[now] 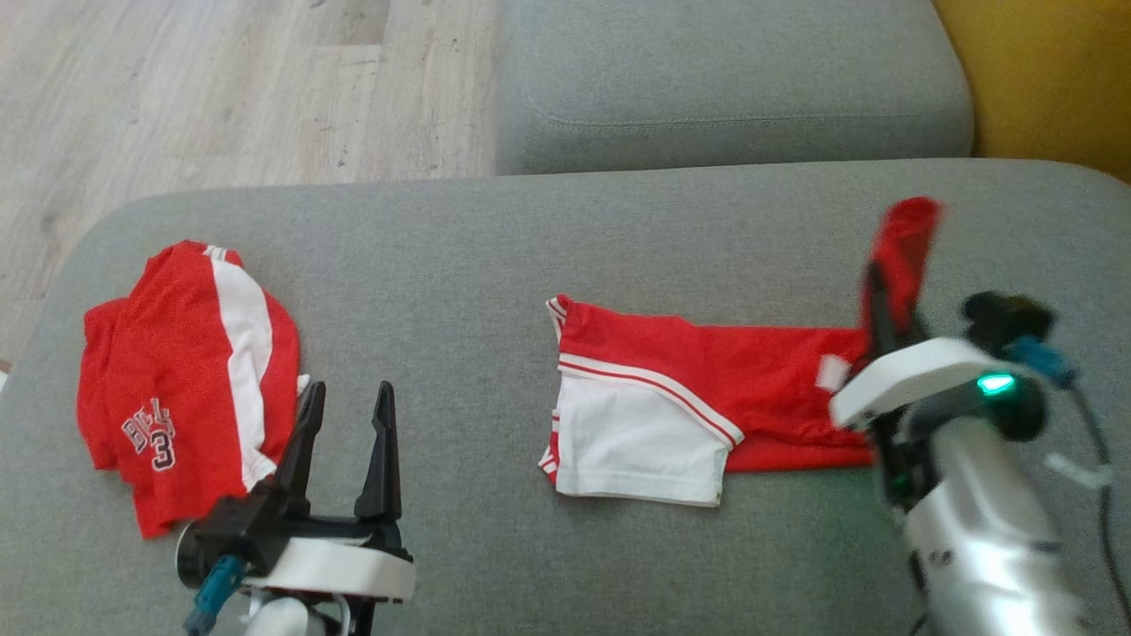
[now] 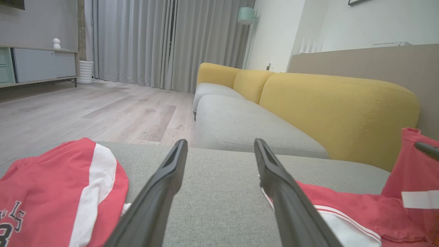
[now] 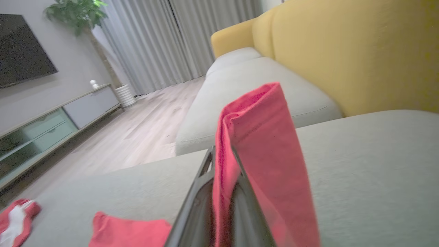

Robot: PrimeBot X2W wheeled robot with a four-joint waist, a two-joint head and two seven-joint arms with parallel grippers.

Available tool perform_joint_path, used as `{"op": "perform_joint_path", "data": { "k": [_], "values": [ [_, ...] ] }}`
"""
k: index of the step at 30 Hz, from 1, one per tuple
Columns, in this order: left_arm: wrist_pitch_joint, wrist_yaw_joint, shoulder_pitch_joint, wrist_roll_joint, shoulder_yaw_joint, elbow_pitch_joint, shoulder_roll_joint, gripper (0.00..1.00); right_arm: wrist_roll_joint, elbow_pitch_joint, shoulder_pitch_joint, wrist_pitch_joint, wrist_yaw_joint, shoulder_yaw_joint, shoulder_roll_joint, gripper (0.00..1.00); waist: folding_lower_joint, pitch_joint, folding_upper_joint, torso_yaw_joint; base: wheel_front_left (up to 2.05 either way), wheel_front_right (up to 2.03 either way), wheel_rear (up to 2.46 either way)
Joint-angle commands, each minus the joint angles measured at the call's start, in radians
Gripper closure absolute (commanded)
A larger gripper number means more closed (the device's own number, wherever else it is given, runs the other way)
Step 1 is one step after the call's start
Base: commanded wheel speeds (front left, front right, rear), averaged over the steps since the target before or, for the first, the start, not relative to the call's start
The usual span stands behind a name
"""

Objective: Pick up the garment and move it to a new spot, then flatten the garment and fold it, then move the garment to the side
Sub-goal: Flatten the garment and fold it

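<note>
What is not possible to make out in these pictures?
Head view: the right claw and its forearm hide the right end of the red garment.
Head view: its lifted edge is blurred.
Right wrist view: cloth covers the inner sides of the claw's fingertips.
Head view: a fold hides part of the print on the jersey.

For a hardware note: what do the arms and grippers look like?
Both: long black tapered jaws on white wrist blocks. The left gripper has a teal connector below. The right gripper has a glossy pale forearm, green light, blue plug, dark cable.
</note>
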Motion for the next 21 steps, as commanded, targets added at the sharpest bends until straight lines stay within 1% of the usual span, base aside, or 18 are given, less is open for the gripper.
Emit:
{"op": "perform_joint_path", "data": {
  "k": [1, 5, 9, 12, 15, 18, 21],
  "values": [
    [-0.01, 0.007, -0.032, 0.004, 0.027, -0.036, 0.0, 0.0, 0.037, -0.038, -0.01, -0.004, 0.007, 0.07, 0.005, 1.0, 0.0001, 0.001, 0.0, 0.004, 0.0, 0.0, 0.0],
    [-0.01, 0.005, -0.037, 0.004, 0.015, -0.035, -0.001, 0.0, 0.158, -0.079, 0.015, -0.001, 0.007, 0.275, 0.006, 1.0, 0.0001, 0.008, 0.0, 0.02, 0.0, 0.0, 0.0],
    [-0.01, 0.003, -0.053, 0.004, 0.003, -0.03, -0.001, 0.0, 0.246, -0.101, 0.023, -0.007, 0.007, 0.417, 0.006, 1.0, 0.0001, 0.024, 0.0, 0.045, 0.0, 0.0, 0.0],
    [-0.01, 0.001, -0.068, 0.004, -0.006, -0.027, -0.001, 0.0, 0.306, -0.093, 0.017, -0.011, 0.007, 0.491, 0.006, 1.0, 0.0001, 0.043, 0.0, 0.068, 0.0, 0.0, 0.0],
    [-0.01, -0.001, -0.083, 0.004, -0.011, -0.022, -0.001, 0.0, 0.335, -0.067, 0.003, -0.02, 0.007, 0.554, 0.006, 1.0, 0.0001, 0.062, 0.0, 0.088, 0.0, 0.0, 0.0],
    [-0.01, -0.003, -0.095, 0.003, -0.014, -0.014, -0.001, 0.0, 0.356, -0.036, -0.017, -0.035, 0.007, 0.593, 0.006, 1.0, 0.0001, 0.076, 0.0, 0.106, 0.0, 0.0, 0.0],
    [-0.01, -0.006, -0.1, 0.002, -0.023, -0.001, -0.001, 0.0, 0.412, -0.004, -0.026, -0.045, 0.007, 0.624, 0.006, 1.0, 0.0001, 0.081, 0.0, 0.122, 0.0, 0.0, 0.0]
  ]
}}
